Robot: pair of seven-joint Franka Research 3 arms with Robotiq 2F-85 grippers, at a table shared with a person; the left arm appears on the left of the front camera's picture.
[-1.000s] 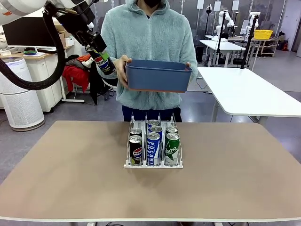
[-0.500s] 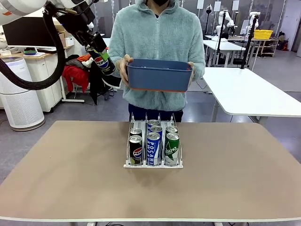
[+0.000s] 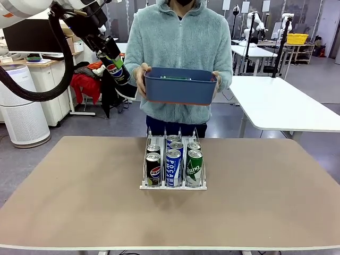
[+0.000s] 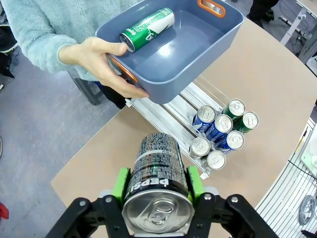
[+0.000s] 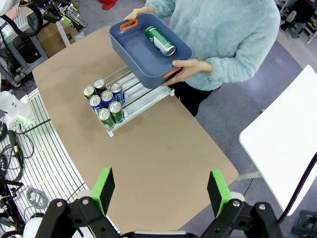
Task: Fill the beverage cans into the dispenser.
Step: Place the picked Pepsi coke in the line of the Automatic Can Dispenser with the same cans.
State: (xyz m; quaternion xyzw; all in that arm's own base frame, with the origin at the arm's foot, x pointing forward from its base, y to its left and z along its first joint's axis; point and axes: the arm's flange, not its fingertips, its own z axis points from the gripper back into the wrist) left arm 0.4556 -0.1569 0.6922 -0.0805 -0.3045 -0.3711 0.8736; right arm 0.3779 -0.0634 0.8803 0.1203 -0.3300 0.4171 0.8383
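Note:
My left gripper [image 3: 115, 65] hangs high at the left, above the table's far edge, shut on a black Pepsi can [image 3: 119, 74]. In the left wrist view that can [image 4: 157, 168] sits between the green pads [image 4: 120, 184]. The dispenser [image 3: 172, 187] stands mid-table, with several cans [image 3: 173, 164] packed at the front of its three lanes. Behind it a person holds a dark blue bin [image 3: 180, 87] with one green can [image 4: 147, 29] lying inside. My right gripper [image 5: 161, 191] is open high above the table, with nothing between its fingers.
The brown table [image 3: 79, 202] is bare on both sides of the dispenser. The rear halves of the dispenser's lanes [image 4: 171, 111] hold nothing. The person's hands [image 4: 101, 57] grip the bin's orange handles. A white table [image 3: 281, 103] stands at the back right.
The person has shifted slightly to the right with the bin. My left gripper has stayed put with the Pepsi can.

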